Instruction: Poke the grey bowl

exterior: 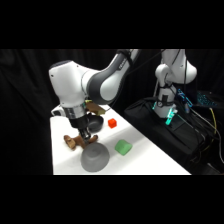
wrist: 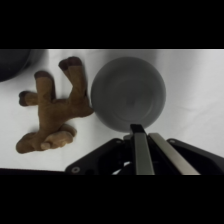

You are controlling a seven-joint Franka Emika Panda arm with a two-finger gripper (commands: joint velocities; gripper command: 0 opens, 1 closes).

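My pincer (exterior: 90, 139) hangs just above the large, plain light-grey matte bowl (exterior: 95, 157), which sits upside down as a smooth dome near the front edge of the white table (exterior: 145, 160). In the wrist view the 2 fingers (wrist: 143, 155) lie pressed together with no gap between them and nothing held, their tip at the near rim of the grey bowl (wrist: 128, 93); whether the tip actually touches the dome I cannot tell.

Just beside the bowl, on its left in the wrist view, lies a brown plush animal toy with dark hooves (wrist: 52, 112), sprawled on its side with its legs pointing toward the top of that picture; its rump reaches right up to the bowl's edge. In the side view the same toy (exterior: 74, 142) shows behind and left of the bowl, partly hidden by my wrist.

Farther back on the table sits a small black bowl (exterior: 94, 122), with a small red block (exterior: 112, 123) to its right. A green rounded block (exterior: 123, 147) rests just right of the grey bowl, apart from it.
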